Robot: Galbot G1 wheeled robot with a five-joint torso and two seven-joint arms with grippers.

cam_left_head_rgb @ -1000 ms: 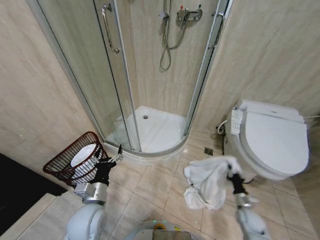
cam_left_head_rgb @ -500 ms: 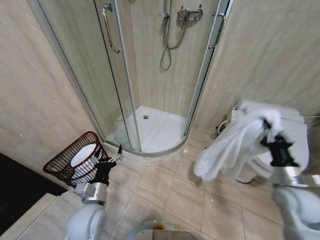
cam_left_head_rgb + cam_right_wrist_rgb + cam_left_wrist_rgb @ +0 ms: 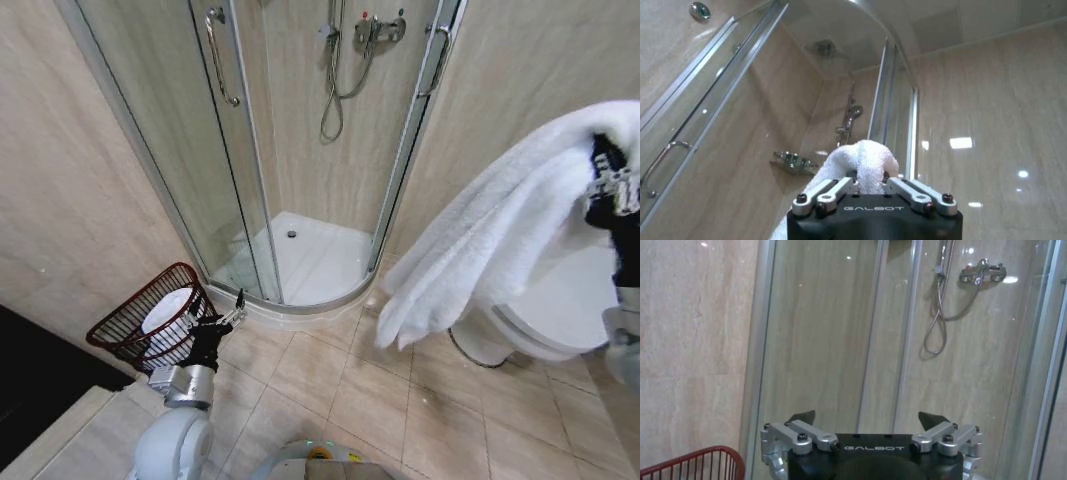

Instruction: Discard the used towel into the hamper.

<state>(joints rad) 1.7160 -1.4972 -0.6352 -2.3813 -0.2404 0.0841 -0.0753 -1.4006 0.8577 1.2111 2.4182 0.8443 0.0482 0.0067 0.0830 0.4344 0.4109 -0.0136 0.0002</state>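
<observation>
The used towel point(image 3: 500, 235) is white and thick, and it hangs in long folds from my right gripper point(image 3: 603, 168), held high at the right in front of the toilet. In the right wrist view my right gripper point(image 3: 867, 181) is shut on a bunched fold of the towel point(image 3: 863, 157). The hamper point(image 3: 135, 322), a dark reddish-brown wire basket, leans against the left wall on the floor and holds something white. My left gripper point(image 3: 226, 318) hovers low just right of the hamper. It stands open in the left wrist view point(image 3: 868, 418), with the hamper's rim point(image 3: 701, 458) beside it.
A curved glass shower enclosure point(image 3: 300, 150) with a white tray point(image 3: 310, 262) fills the corner behind. The white toilet point(image 3: 560, 310) stands at the right, partly hidden by the towel. Tiled floor point(image 3: 330, 385) lies open between hamper and toilet.
My right arm has risen and swung right, lifting the towel from near the floor to high in front of the toilet. The left arm and hamper have not moved.
</observation>
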